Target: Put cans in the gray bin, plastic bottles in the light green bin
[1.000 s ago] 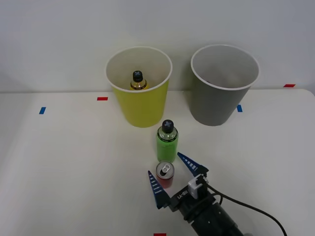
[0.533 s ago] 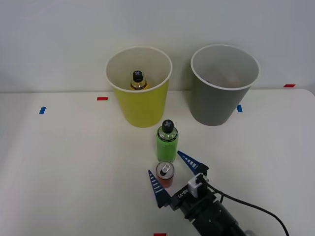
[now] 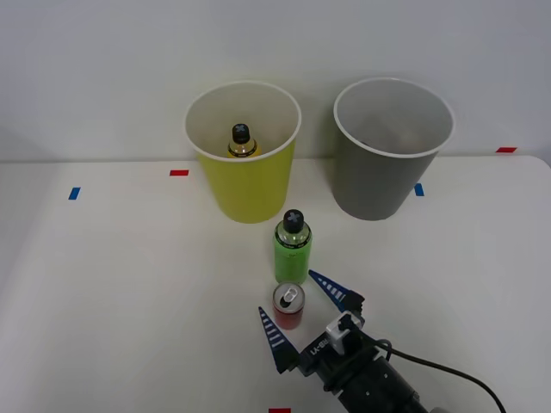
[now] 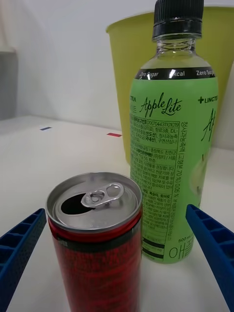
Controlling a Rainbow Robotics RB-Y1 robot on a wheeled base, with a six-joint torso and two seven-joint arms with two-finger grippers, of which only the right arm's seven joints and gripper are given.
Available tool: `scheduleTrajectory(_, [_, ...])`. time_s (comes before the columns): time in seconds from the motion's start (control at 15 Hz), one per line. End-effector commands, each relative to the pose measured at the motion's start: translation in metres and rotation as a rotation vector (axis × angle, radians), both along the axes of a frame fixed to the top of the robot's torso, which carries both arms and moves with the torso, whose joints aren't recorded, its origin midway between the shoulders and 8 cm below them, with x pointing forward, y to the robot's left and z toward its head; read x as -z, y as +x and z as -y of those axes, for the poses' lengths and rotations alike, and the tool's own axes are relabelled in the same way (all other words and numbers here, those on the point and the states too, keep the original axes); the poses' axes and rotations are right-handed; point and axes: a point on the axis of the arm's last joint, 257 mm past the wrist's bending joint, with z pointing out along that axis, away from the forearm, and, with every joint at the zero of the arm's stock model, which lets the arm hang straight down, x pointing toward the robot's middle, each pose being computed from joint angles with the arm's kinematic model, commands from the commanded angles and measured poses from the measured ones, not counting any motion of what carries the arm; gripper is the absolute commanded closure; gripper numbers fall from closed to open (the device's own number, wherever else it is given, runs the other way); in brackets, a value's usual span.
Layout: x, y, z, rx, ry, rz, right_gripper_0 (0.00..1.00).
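Two spread, released jaws of the right gripper (image 3: pixel 303 311) bracket the red can (image 3: pixel 288 305); close squarely on it, clear of the green bottle (image 3: pixel 293 248) just beyond.

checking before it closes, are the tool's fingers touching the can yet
Apart. The wrist view shows bare table between the can and each blue finger of the open right tool; the front view shows it straddling the can.

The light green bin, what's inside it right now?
Inside the light green bin stands an amber-gold bottle with a black cap; its lower body and the bin's floor are hidden by the front wall.
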Motion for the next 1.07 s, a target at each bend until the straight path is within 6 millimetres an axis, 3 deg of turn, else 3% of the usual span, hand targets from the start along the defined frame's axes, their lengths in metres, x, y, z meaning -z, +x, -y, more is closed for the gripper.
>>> scheduleTrajectory(0.07, [0.001, -0.001, -0.002, -0.004, -0.018, 0.008, 0.38])
scheduleTrajectory(0.13, [0.001, -0.001, -0.002, -0.004, -0.021, 0.012, 0.72])
scheduleTrajectory(0.2, [0.000, 0.000, -0.002, -0.004, -0.022, 0.015, 0.88])
scheduleTrajectory(0.87, [-0.001, 0.001, -0.001, 0.005, 0.006, -0.002, 0.93])
scheduleTrajectory(1.07, [-0.010, -0.007, 0.014, 0.016, 0.060, 0.026, 0.95])
